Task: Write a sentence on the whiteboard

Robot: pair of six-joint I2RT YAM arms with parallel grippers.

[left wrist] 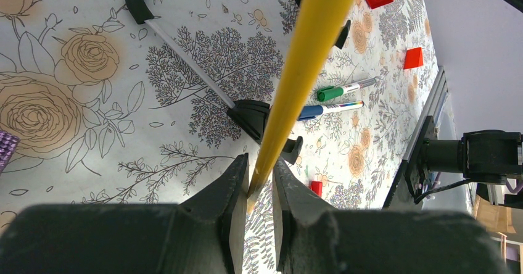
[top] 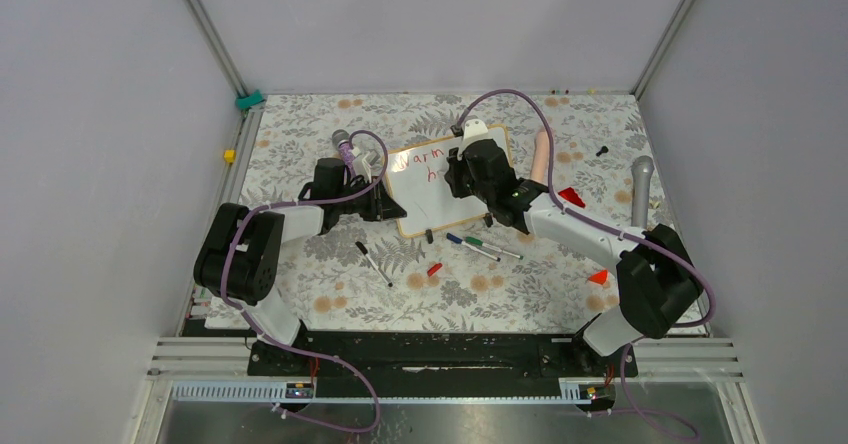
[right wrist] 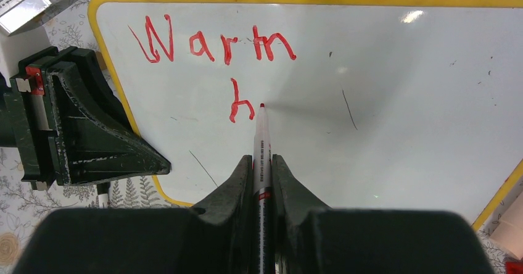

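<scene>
Bright, even light throughout, soft shadows, a glare patch on the glossy whiteboard [right wrist: 401, 89], wrist views blurred up close.

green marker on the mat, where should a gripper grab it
Grip the green marker by its white barrel near the tail, coming straight down with the jaws across it. It lies flat on the mat, so only its top and sides are free, and the blue marker lies close alongside, with slightly more gap toward the tail.

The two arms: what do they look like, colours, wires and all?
Both the left arm and right arm have bulky black joints, white tubular links and a purple braided cable. The left pincer and right pincer each have two scuffed black wedge-shaped fingers.
</scene>
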